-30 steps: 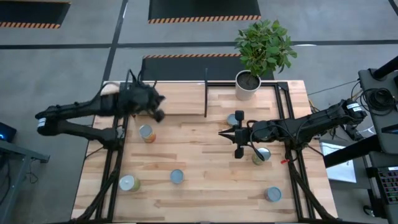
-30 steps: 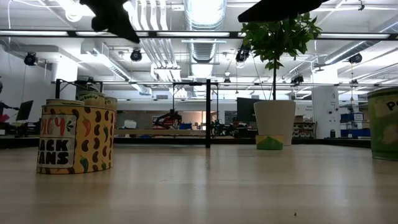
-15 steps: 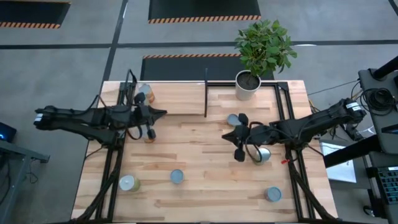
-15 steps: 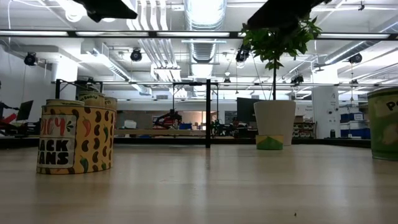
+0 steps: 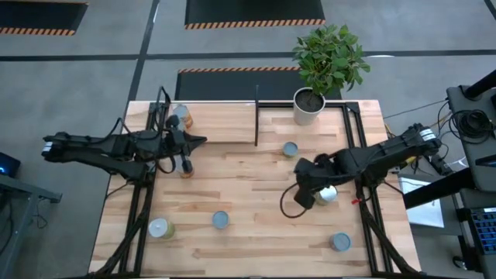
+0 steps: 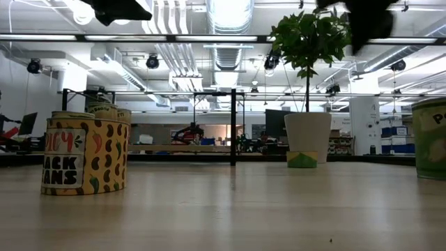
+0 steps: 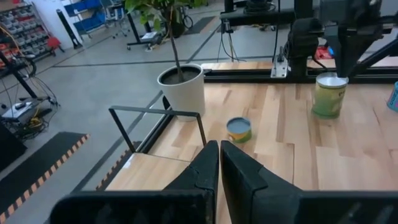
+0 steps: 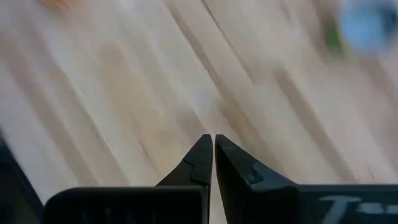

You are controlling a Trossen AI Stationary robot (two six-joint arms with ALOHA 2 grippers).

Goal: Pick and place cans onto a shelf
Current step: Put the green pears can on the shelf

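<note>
Evenly and brightly lit from overhead, with long ceiling strip lights (image 6: 230, 10) blown out to white glare in the low view. Soft, short shadows only: faint ones beside the cans (image 5: 221, 220) and under both arms on the wooden table (image 5: 248, 240) in the high view. Low view sharp on the near spotted can (image 6: 85, 155), softer toward the hall behind and on the dark arm shapes at the top edge. Left wrist view clear and well exposed, slightly bowed toward the edges. Right wrist view heavily smeared by motion blur, wood grain streaked diagonally, only the near dark fingers (image 8: 233, 165) crisp.
</note>
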